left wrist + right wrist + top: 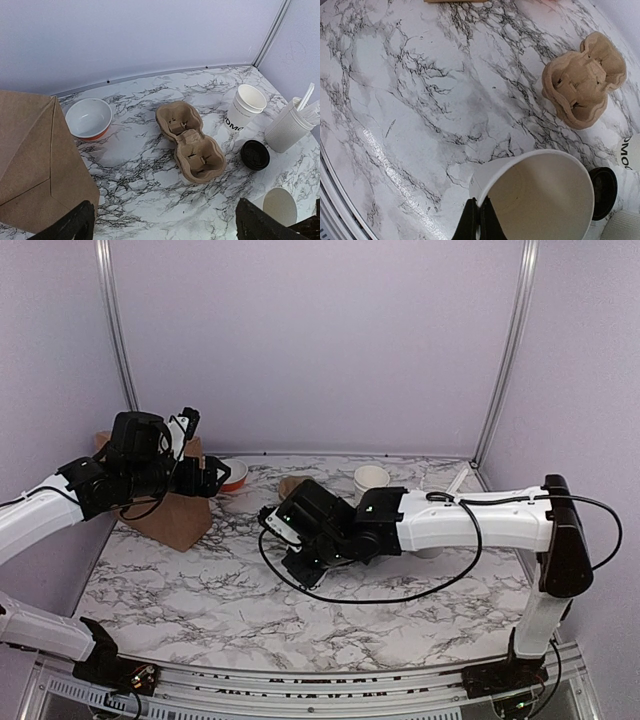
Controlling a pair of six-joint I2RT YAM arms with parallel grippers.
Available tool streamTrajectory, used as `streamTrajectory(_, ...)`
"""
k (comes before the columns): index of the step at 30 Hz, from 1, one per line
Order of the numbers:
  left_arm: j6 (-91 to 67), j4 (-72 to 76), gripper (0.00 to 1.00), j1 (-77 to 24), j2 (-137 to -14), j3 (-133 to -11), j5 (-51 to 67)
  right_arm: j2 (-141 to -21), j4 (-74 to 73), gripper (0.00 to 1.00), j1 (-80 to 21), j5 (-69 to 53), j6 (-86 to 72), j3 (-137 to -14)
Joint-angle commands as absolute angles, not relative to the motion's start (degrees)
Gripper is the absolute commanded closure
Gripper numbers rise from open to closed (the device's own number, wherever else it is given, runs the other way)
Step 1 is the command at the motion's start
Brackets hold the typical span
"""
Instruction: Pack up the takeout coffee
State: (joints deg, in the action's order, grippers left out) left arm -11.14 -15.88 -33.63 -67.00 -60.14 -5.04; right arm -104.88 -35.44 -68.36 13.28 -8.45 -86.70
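Note:
My right gripper (480, 209) is shut on the rim of a lidless white paper cup (536, 200), held tilted just above the marble; I see no lettering on it. From the left wrist view that cup (279, 206) shows at the lower right. A round black lid (255, 155) lies loose on the table beside it, so the takeout coffee shows only as a separate cup and lid. My left gripper (167, 231) hangs open and empty, high over the table's left side next to the brown paper bag (35, 160).
A two-slot cardboard cup carrier (192, 142) lies mid-table. Stacked white cups (245, 107) with dark lettering stand behind the lid, and a ribbed white cup with utensils (287, 127) at the far right. An orange-sided bowl (89, 117) sits by the back wall.

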Motion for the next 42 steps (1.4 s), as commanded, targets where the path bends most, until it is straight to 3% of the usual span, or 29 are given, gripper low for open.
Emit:
streamTrajectory(1, -11.3, -14.7, 0.01, -33.5, -67.7, -59.9, -5.3, -106.2, -33.5, 1.0, -69.3, 13.1, -9.3, -87.0)
streamTrajectory(17, -11.3, -14.8, 0.01, -33.1, -68.2, -60.0, -4.7, -109.4, -33.4, 1.0, -72.1, 11.7, -10.5, -89.1)
streamTrajectory(28, -11.4, -14.9, 0.01, -33.1, -68.2, -60.0, -4.4, -107.9, -33.9, 0.64, -72.4, 10.9, -11.5, -89.8)
streamTrajectory(37, -11.4, -14.9, 0.01, -33.1, -68.2, -60.1, -4.3, -102.6, -34.4, 0.49, -71.8, 11.7, -11.7, -90.2)
streamTrajectory(42, -11.4, -14.9, 0.01, -33.1, -68.2, -60.1, -4.2, -98.6, -33.6, 0.47, -67.9, 11.0, -12.3, -88.1)
